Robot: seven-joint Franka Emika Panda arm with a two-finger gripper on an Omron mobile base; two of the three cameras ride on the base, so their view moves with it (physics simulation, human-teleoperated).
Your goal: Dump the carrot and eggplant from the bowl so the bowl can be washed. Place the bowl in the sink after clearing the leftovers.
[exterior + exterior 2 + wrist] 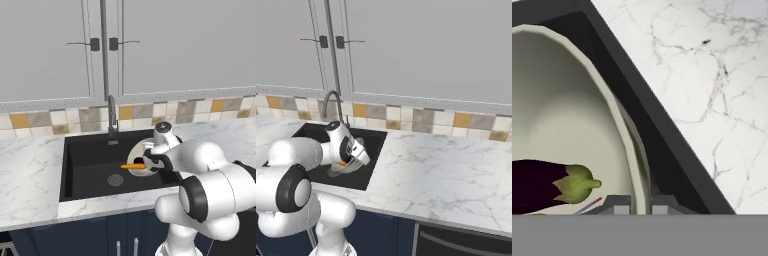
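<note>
From the left base view I judged the dumping underway, the bowl (141,156) tipped over the sink (90,170) by its right edge, carrot (132,166) sliding out; right base view hid labels; in the hand view my gripper (641,207) was clamped on the rim, eggplant (542,184) inside, needing more tilt, and no writing showed.

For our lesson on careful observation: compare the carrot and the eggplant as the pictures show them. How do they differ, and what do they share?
Colour: the carrot is orange; the eggplant is dark purple with a green cap.
Shape: the carrot looks slender, the eggplant thicker.
Position: the carrot sticks out past the rim of the bowl, over the sink; the eggplant lies inside against the bowl's wall.
Shared: both are with the tilted bowl, whose rim the gripper pinches.
</note>
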